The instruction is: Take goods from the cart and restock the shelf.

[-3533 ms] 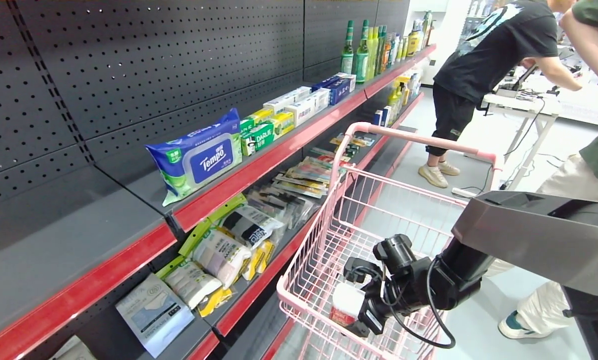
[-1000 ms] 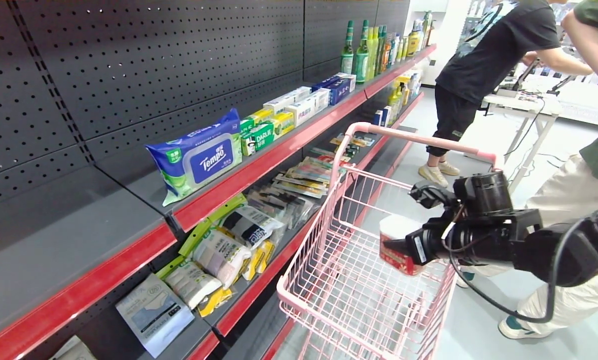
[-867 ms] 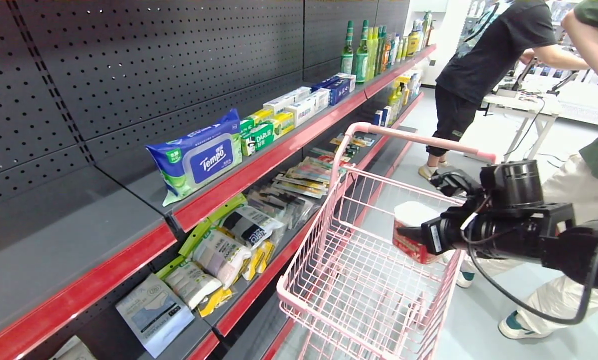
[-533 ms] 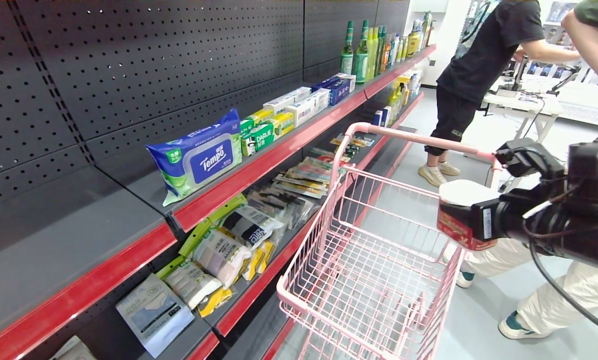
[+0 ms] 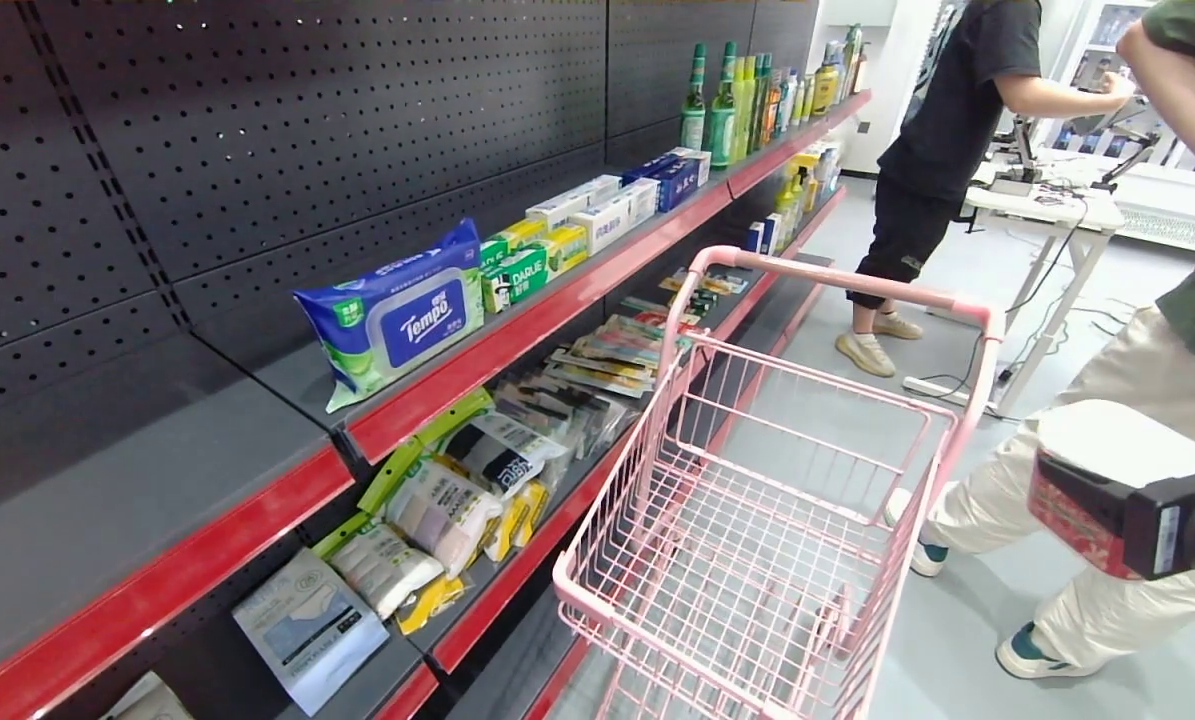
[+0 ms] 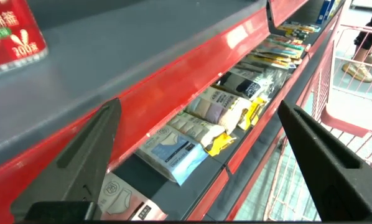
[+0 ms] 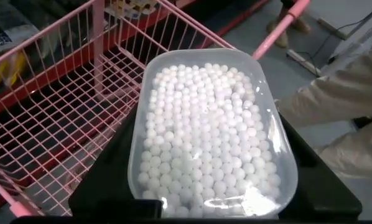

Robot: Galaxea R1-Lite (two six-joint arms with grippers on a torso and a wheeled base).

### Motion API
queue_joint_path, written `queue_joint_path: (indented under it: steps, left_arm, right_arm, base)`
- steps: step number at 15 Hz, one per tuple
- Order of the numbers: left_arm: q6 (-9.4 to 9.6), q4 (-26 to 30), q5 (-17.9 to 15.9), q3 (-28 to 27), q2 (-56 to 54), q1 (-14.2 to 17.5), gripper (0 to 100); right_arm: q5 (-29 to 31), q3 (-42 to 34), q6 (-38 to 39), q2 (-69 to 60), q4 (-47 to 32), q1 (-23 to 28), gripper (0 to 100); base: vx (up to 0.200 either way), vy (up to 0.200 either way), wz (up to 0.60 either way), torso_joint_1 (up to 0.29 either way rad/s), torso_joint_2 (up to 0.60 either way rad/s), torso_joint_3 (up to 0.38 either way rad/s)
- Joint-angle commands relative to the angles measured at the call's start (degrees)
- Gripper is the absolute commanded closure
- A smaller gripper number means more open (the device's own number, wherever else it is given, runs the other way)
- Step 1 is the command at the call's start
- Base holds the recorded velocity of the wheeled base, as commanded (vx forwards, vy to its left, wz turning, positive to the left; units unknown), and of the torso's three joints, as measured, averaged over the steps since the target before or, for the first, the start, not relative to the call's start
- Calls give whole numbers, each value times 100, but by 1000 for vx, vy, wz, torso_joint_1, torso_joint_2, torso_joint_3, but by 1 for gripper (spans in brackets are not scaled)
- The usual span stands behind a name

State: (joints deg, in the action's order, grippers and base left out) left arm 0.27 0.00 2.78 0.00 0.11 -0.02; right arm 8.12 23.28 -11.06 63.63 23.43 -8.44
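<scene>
Shop aisle: stocked pegboard shelf (image 5: 517,340), packaged goods (image 5: 393,318), pink cart (image 5: 757,520).

Red-edged shelf (image 5: 517,343) — wipes pack (image 5: 397,315), boxes (image 5: 597,212), bottles (image 5: 723,105) on it.

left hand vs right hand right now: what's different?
The left hand is open and empty; the right hand is shut on a box.
The left hand is at the shelf's red front edge; the right hand is clear of the cart, off its right side.
Both have two dark fingers.
</scene>
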Motion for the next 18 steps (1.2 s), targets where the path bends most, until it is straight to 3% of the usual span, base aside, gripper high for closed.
queue_joint_path:
  steps: [1,18]
  left_arm:
    - [0,-9,3,0,-2,2,0]
    - [0,-9,3,0,-2,2,0]
  right_arm:
    - [-3,-201,-28,-431,12,211,100]
    - [-12,-175,-318,-440,12,228,100]
  base:
    - [0,0,0,85,-198,-119]
    - [0,0,0,184,-425,-245]
